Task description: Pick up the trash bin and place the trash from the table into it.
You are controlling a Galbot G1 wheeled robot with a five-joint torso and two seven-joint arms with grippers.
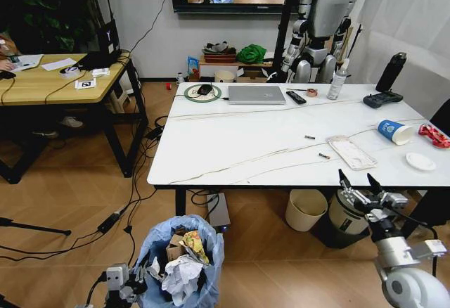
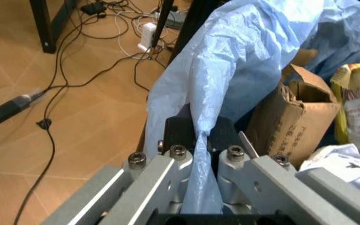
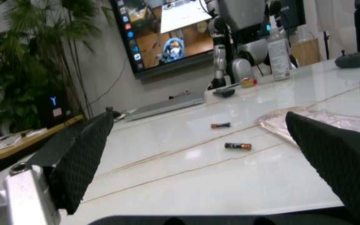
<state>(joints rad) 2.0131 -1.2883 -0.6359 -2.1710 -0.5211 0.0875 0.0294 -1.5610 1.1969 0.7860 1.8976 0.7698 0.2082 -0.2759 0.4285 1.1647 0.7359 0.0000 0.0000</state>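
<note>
The trash bin (image 1: pixel 181 253), lined with a crinkled light-blue bag (image 2: pixel 243 61), is low in front of the table (image 1: pixel 239 146). It holds a cardboard piece (image 2: pixel 296 119), a yellow wrapper (image 2: pixel 350 89) and crumpled white paper (image 2: pixel 336 164). My left gripper (image 1: pixel 135 283) (image 2: pixel 198 136) is shut on the bag's rim. On the table's right lie a blue paper cup (image 1: pixel 394 131), a red wrapper (image 1: pixel 434 136), a clear plastic tray (image 1: pixel 351 152) (image 3: pixel 330 123) and a white disc (image 1: pixel 420 161). My right gripper (image 1: pixel 359 185) (image 3: pixel 211 164) stands open at the table's front edge, near the tray.
Two small batteries (image 3: pixel 237 146) (image 1: pixel 324 156) lie by the tray. A laptop (image 1: pixel 256 94), remote (image 1: pixel 296 97) and bottles (image 1: pixel 337 79) line the far edge. A cream bucket (image 1: pixel 306 209) and a white bin (image 1: pixel 344 216) stand under the table. Cables cross the floor beside a wooden desk (image 1: pixel 56 79).
</note>
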